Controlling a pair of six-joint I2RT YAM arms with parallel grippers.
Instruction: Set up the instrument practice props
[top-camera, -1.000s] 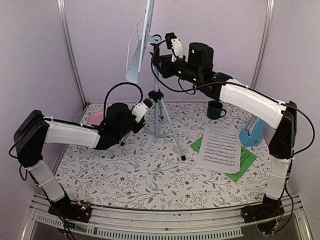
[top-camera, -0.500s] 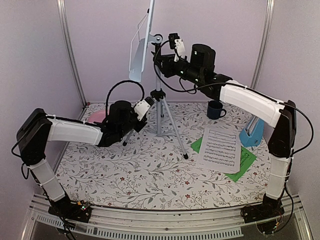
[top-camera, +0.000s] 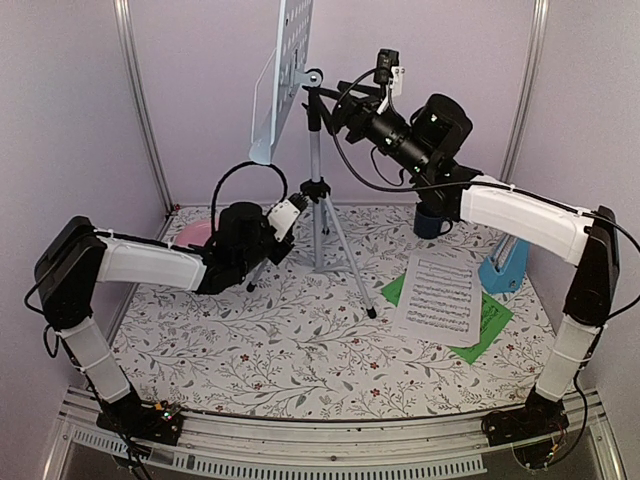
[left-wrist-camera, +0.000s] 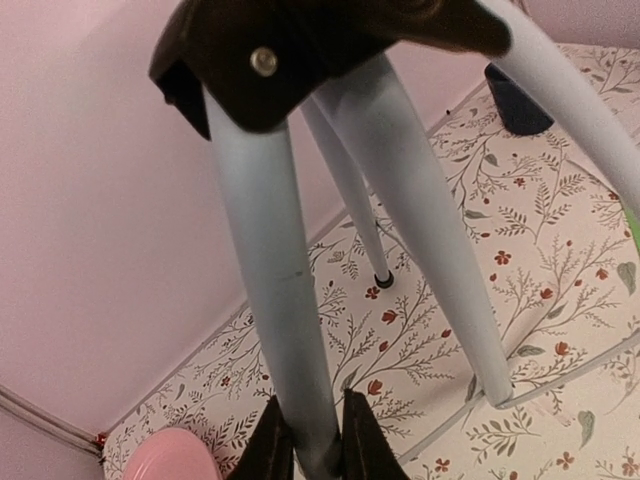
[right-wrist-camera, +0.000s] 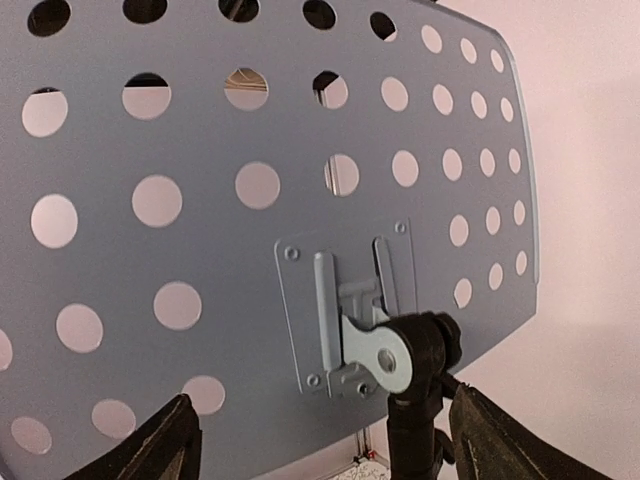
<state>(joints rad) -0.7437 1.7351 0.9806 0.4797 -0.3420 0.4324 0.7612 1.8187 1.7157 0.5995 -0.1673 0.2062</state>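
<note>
Top external: music stand (top-camera: 316, 215) stands upright at the rear middle of the floral table (top-camera: 250, 350). Its perforated desk (top-camera: 283, 70) is high, seen nearly edge-on, and its top is cut off by the frame. Left gripper (top-camera: 272, 252) is at the stand's near-left tripod leg (top-camera: 258, 274); its fingers are too small here to read. Right gripper (top-camera: 338, 103) is just beside the pole top, behind the desk; its gap is not readable either. Only this view shows the whole white sheet-music page (top-camera: 440, 295), lying flat on the green page (top-camera: 490, 322) at right. It also shows the blue metronome (top-camera: 503, 266) just beyond them, near the right wall. Dark blue mug (top-camera: 432, 222) sits behind the pages. Pink plate (top-camera: 192, 233) is at rear left, mostly hidden by the left arm. Left wrist: both fingers (left-wrist-camera: 270, 452) press the silver leg from either side, clamped on it. The grip runs off the bottom edge. The dark hub (left-wrist-camera: 270, 50) is overhead. Right wrist: the back of the desk fills the frame, with holes and bracket (right-wrist-camera: 345, 310) clear. The two fingers (right-wrist-camera: 150, 450) stand wide apart at the lower corners. The black pole head (right-wrist-camera: 420, 350) is between them and touches neither; the fingertips are in view.
</note>
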